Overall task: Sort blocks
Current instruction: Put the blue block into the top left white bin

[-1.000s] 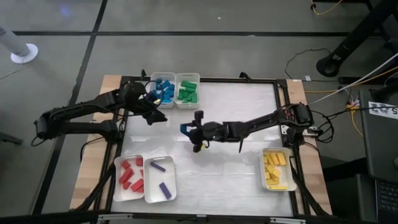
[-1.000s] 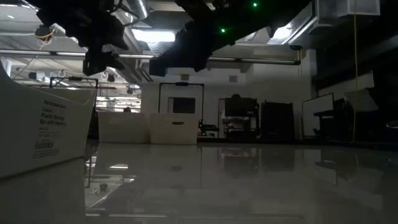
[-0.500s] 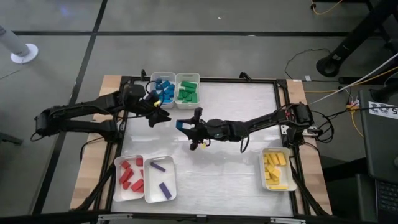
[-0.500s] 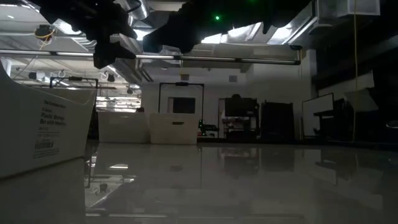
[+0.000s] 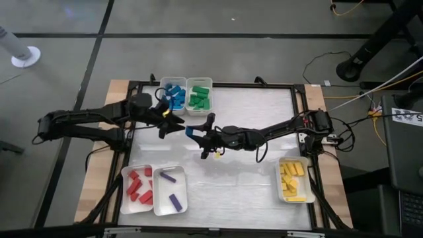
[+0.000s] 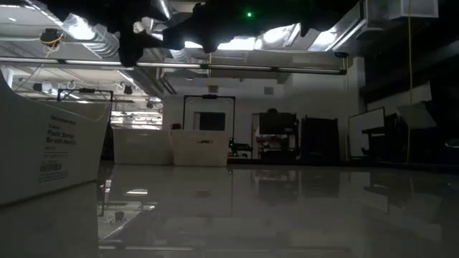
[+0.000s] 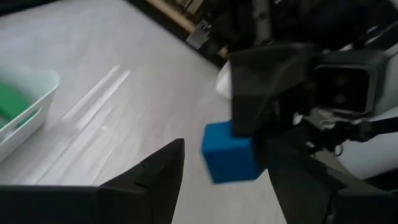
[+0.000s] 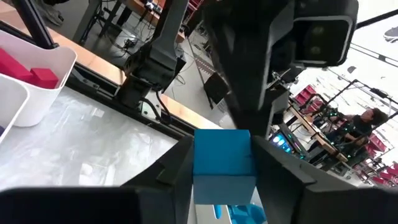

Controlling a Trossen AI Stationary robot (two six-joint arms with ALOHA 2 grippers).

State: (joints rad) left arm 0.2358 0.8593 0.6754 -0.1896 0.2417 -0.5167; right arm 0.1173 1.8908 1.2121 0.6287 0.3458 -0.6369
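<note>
Right gripper [image 5: 196, 130] is clamped on a blue block [image 8: 222, 157] above the glossy white table [image 5: 251, 112], left gripper [image 5: 173, 124] gaping right beside it, dim workshop behind

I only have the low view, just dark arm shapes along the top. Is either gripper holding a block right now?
Observer: Yes. The right gripper is shut on a blue cube, held above the middle of the table.
Operator: And where is the left gripper?
Observer: Close beside it. The left gripper is open and faces the cube, which sits in front of the gap between its fingers.
Operator: Where are the other blue ones?
Observer: The blue blocks lie in a white tray at the table edge that shows at the top of the high view, close to the left gripper.
</note>
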